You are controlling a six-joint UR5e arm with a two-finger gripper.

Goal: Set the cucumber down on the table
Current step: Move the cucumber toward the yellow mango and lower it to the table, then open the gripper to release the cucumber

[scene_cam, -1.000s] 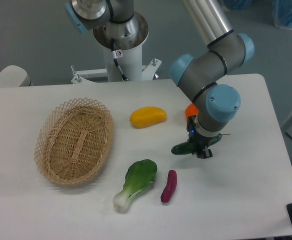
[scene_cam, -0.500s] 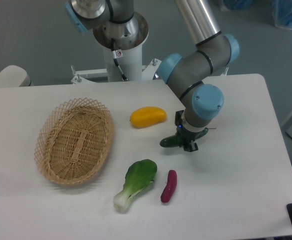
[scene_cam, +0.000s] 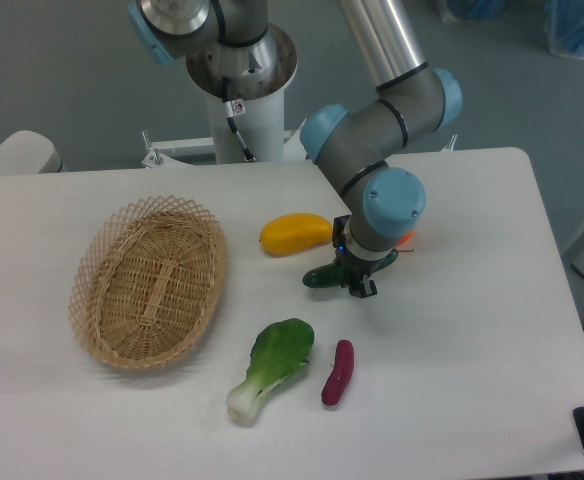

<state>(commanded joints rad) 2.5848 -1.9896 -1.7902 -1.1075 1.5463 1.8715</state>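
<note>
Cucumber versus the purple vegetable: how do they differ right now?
The cucumber is dark green and held in the end effector; the purple vegetable is magenta and lies free on the table. The cucumber lies roughly level across the view; the purple vegetable points up-and-down. Both are slim with rounded ends.

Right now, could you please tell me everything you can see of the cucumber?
The cucumber is slim, dark green and glossy, with a rounded end pointing left. That left part and the right end show; the middle is hidden behind the gripper, which is shut on it. It lies roughly level, just below the right end of the yellow fruit and above the purple vegetable. Whether it touches the table or is held just above it cannot be told.
</note>
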